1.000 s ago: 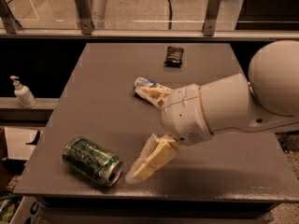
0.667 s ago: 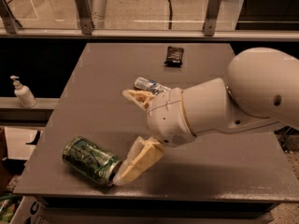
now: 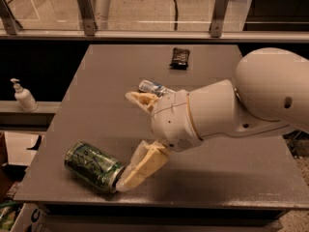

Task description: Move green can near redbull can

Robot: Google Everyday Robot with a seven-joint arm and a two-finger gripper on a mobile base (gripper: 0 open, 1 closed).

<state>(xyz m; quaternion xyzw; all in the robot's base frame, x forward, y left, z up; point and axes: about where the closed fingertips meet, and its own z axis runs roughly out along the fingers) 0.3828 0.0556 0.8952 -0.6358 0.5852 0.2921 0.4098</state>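
Note:
The green can [image 3: 93, 166] lies on its side near the front left corner of the grey table [image 3: 96, 110]. The redbull can [image 3: 152, 87] lies on its side at mid-table, partly hidden behind my arm. My gripper [image 3: 128, 140] is open, its jaws spread wide. The lower fingertip [image 3: 129, 179] hovers above the green can's right silver end. The upper finger [image 3: 140, 99] lies just in front of the redbull can. Nothing is held.
A small black packet [image 3: 179, 58] lies at the table's far side. A white pump bottle [image 3: 23, 96] stands on a ledge to the left, off the table. A glass rail with metal posts [image 3: 87, 11] runs behind the table.
My arm has moved left and slightly forward. The lower finger has moved over the green can's end. Both cans stay where they were.

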